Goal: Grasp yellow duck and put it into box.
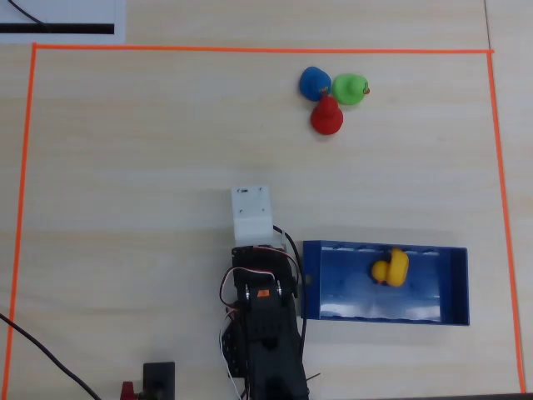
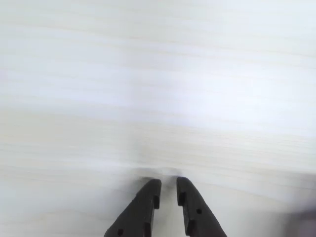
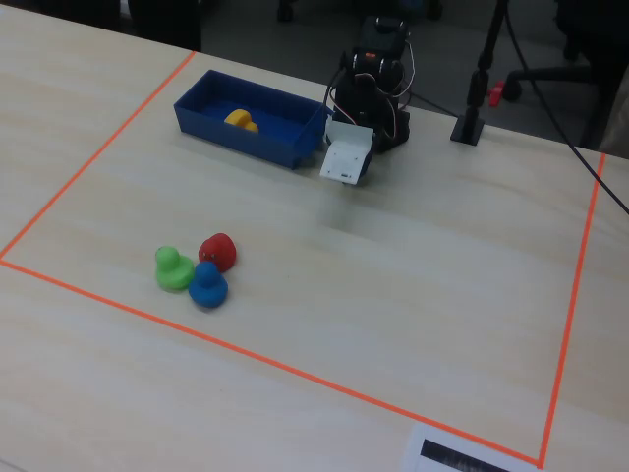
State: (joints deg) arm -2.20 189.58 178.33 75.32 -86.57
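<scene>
The yellow duck (image 1: 390, 268) lay inside the box (image 1: 454, 287), near its middle in the overhead view. The pincer (image 2: 169, 183) hung empty above bare worktop (image 2: 158, 74), its fingers nearly together, a thin gap between.

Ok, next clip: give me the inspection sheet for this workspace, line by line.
Surface: pale wood-grain table, work area outlined by orange tape.
Job's things: yellow duck lies inside the box, beside the arm's base.
Clutter: blue duck, green duck and red duck clustered together, away from the box.
Gripper: gripper empty over bare table, jaws nearly closed.
Cables: black cable crosses a table corner; wires on the arm.
Surroundings: stand and chair beyond the table in the fixed view.
</scene>
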